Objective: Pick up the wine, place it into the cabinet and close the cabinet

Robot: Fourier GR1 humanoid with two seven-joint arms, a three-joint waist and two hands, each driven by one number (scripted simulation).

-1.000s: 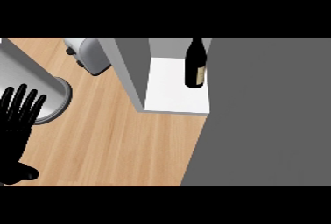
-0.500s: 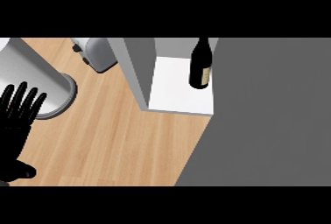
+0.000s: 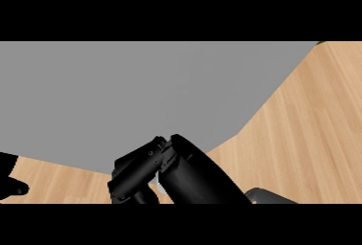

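Observation:
A large flat grey cabinet panel (image 3: 141,95) fills the upper left and middle of the head view. The wine bottle and the cabinet's inside are out of sight. My right hand (image 3: 187,174) comes in at the bottom centre, its fingers (image 3: 145,165) curled against the panel's lower edge and holding nothing. Only a small black part of my left hand (image 3: 10,179) shows at the lower left edge.
Light wooden counter (image 3: 311,129) runs along the right side and under the panel's lower edge. A tiny green speck (image 3: 320,43) sits at the top right corner.
The view has swung sharply. The open white shelf with the bottle, the pot and the toaster have gone from view, the grey panel now fills it, and my right hand has appeared at the bottom.

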